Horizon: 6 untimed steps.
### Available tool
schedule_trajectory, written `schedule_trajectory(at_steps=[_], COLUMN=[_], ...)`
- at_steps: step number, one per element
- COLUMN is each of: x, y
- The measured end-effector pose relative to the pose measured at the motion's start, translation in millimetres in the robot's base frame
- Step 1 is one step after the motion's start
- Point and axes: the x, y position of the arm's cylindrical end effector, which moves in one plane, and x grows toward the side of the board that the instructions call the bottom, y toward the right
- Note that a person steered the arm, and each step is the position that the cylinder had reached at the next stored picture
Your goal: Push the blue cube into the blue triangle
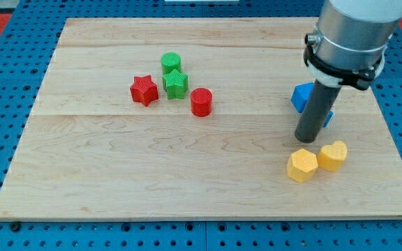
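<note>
A blue block (301,96) sits at the view's right on the wooden board, partly hidden behind the dark rod; its shape is hard to tell. A second bit of blue (328,117) shows just right of the rod, mostly hidden. I cannot tell which one is the cube and which the triangle. My tip (305,138) rests on the board just below the blue blocks and just above the yellow blocks.
A yellow hexagon (302,165) and a yellow heart (333,155) lie below my tip. A red star (144,90), green cylinder (171,63), green star (176,84) and red cylinder (201,102) cluster at the upper left. The board (117,167) is edged by blue pegboard.
</note>
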Motion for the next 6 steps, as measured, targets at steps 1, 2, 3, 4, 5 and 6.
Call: schedule_trajectory(at_steps=[1,2,3,4,5,6], x=[-29,-67,-91,-111,-145,-153], y=[0,0,-10,-34,-34,-1])
